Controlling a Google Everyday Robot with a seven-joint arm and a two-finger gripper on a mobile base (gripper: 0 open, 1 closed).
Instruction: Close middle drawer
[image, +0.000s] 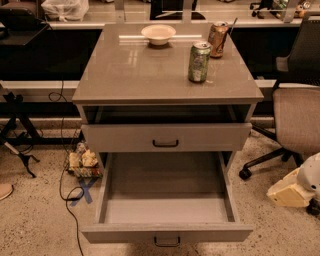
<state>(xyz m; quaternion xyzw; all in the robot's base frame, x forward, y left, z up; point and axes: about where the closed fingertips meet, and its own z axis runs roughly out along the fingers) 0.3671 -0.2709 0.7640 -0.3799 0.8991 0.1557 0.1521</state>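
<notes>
The middle drawer (166, 233) of the grey cabinet (165, 75) is pulled far out toward me. Its plain grey inside (165, 192) is bare, and its low front carries a small dark loop handle (166, 242) at the bottom of the view. Above it, the taller-fronted drawer (166, 137) stands slightly out. The lowest drawer is hidden under the open one. My gripper (290, 192), a cream and white piece, hangs low at the right edge. It is well to the right of the open drawer and apart from it.
On the cabinet top stand a white bowl (158, 33), a green can (199, 61) and a brown can (218, 39). An office chair (297, 117) stands at the right behind my gripper. A small cluttered bundle (82, 162) and cables (70, 195) lie on the floor at the left.
</notes>
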